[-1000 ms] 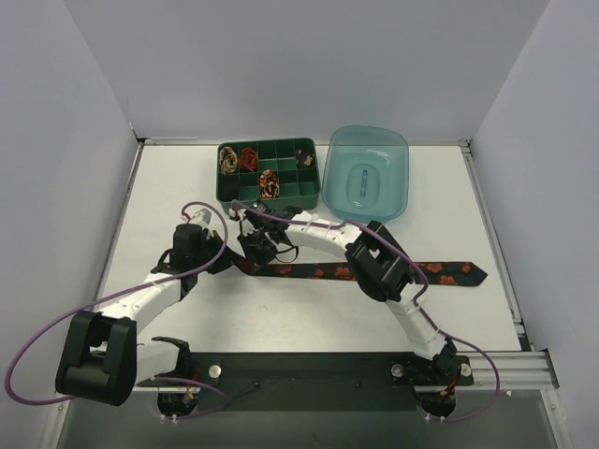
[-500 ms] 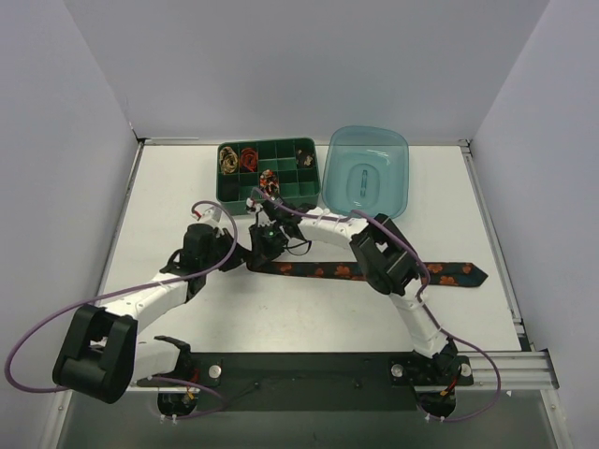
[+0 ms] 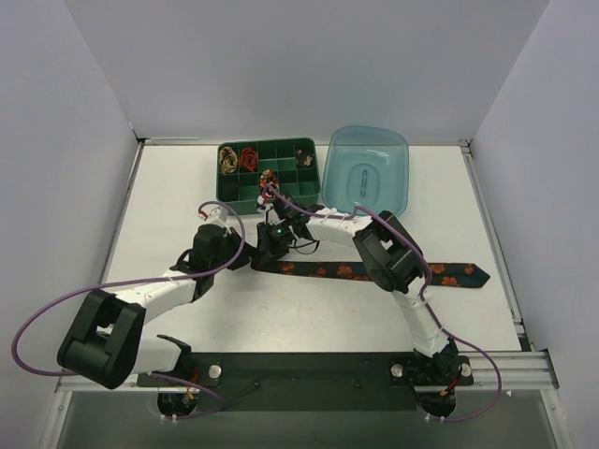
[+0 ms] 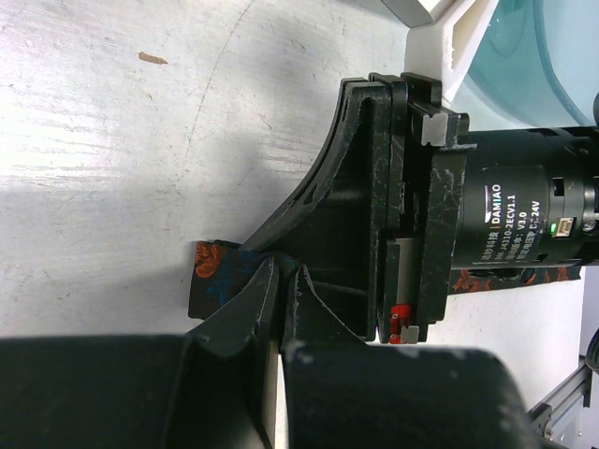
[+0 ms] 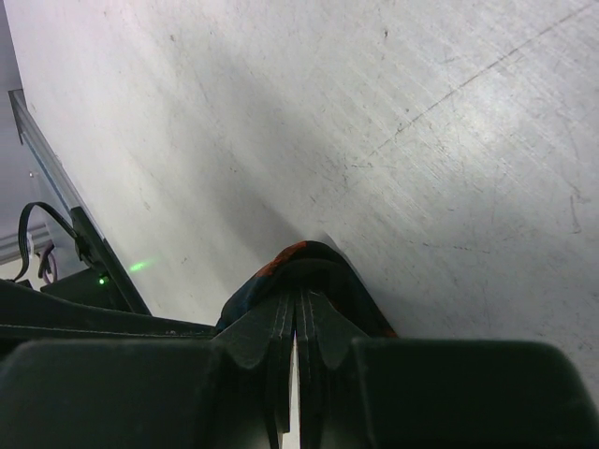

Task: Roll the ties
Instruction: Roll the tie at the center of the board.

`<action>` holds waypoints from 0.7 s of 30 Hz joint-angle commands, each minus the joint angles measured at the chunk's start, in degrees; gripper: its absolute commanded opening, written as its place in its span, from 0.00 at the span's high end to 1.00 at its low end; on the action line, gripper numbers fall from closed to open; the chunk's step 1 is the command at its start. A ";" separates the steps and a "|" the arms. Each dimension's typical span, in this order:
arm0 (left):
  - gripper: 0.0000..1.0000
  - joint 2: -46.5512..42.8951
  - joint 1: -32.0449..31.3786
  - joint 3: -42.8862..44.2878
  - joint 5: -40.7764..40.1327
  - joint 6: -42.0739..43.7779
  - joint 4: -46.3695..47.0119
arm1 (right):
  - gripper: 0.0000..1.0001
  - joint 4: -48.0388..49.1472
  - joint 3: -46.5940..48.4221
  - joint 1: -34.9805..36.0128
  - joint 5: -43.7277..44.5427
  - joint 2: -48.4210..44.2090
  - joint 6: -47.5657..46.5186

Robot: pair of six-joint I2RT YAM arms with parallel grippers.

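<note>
A long black tie with orange-red blotches (image 3: 374, 272) lies flat across the table, its wide tip at the right. Its left end is lifted between my two grippers. My right gripper (image 3: 270, 251) is shut on that end; in the right wrist view the tie (image 5: 309, 254) folds over the closed fingertips of the right gripper (image 5: 297, 304). My left gripper (image 3: 245, 254) sits just left of it, jaws shut at the tie's end (image 4: 211, 276), as the left wrist view of the left gripper (image 4: 281, 271) shows. Rolled ties, a gold-black coil (image 3: 227, 159) and a red coil (image 3: 248, 156), sit in the tray.
A green compartment tray (image 3: 281, 196) stands just behind the grippers, holding a further blotched coil (image 3: 270, 181). A clear blue tub (image 3: 367, 173) stands to its right. Purple cables loop over both arms. The right gripper's body (image 4: 402, 206) takes up the centre and right of the left wrist view.
Both grippers have moved right and slightly back, closer together. The tie's left end has moved right with them, so less of the tie lies flat.
</note>
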 commanded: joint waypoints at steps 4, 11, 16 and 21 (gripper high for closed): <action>1.00 -1.22 -1.82 2.39 -0.48 1.08 -0.06 | 1.00 -1.42 -1.58 1.06 1.12 -2.90 -0.18; 1.00 -5.52 -1.65 2.74 -5.65 3.55 -8.24 | 1.00 -3.97 -0.53 -0.96 0.41 -8.00 -0.01; 1.00 -8.86 -1.30 3.44 -10.05 4.95 -14.30 | 1.00 -4.76 1.06 -2.45 -0.20 -11.51 1.31; 1.00 -9.66 -1.38 6.16 -11.82 8.47 -19.67 | 1.00 -6.08 0.89 -3.33 0.41 -13.54 0.35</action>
